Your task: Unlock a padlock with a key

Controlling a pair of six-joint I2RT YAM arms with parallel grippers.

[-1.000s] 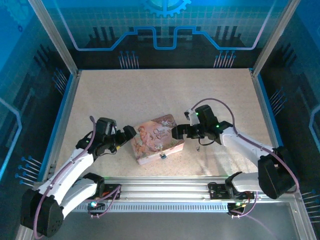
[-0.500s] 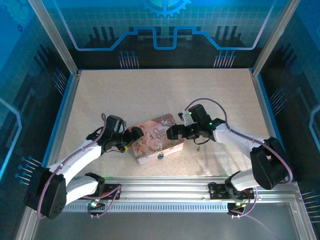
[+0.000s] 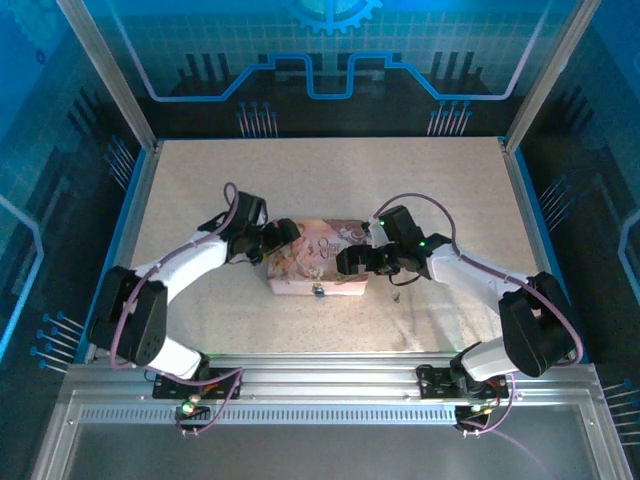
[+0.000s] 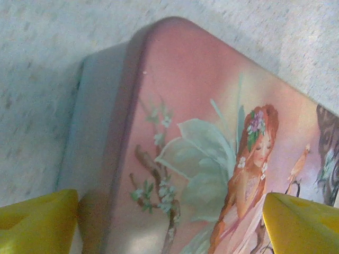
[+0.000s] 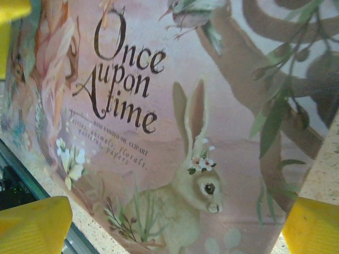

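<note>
Left fingers (image 3: 278, 238) stand wide apart at the left end of the pink tin box (image 3: 315, 262), gripping nothing. In the wrist view one yellow pad (image 4: 37, 225) sits just outside the tin's side wall and the other is over the lid. A second ago this arm hung back at the near left. It has since swung in, and the tin has turned from skewed to square with the near edge. The padlock (image 3: 318, 291) hangs on the tin's near wall, facing us. Further right, the right fingers (image 3: 350, 262) hover over the lid's right end, fully spread and empty. We judge the lock better presented, though no key is in hand yet.
</note>
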